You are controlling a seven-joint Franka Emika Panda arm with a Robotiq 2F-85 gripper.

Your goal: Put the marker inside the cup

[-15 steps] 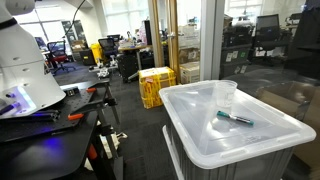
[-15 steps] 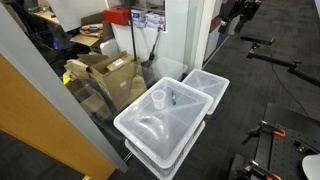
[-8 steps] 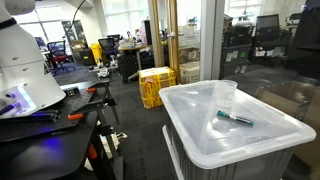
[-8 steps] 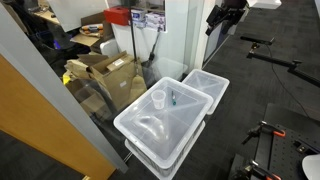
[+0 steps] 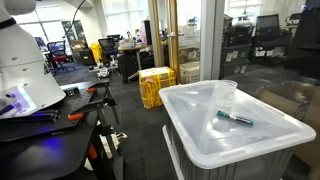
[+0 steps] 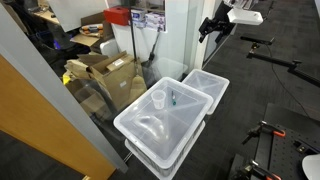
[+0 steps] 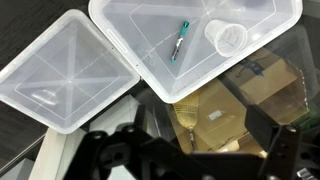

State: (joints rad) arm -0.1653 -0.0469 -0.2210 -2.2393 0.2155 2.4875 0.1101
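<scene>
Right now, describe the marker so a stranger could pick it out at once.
Find the white bin lid that carries a clear cup. The marker lies flat on it beside the cup. It is the only thin, dark stick there, with a teal section.

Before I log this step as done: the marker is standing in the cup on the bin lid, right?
Not quite. The marker lies flat on the lid beside the cup, not in it. The wrist view shows this.
</scene>
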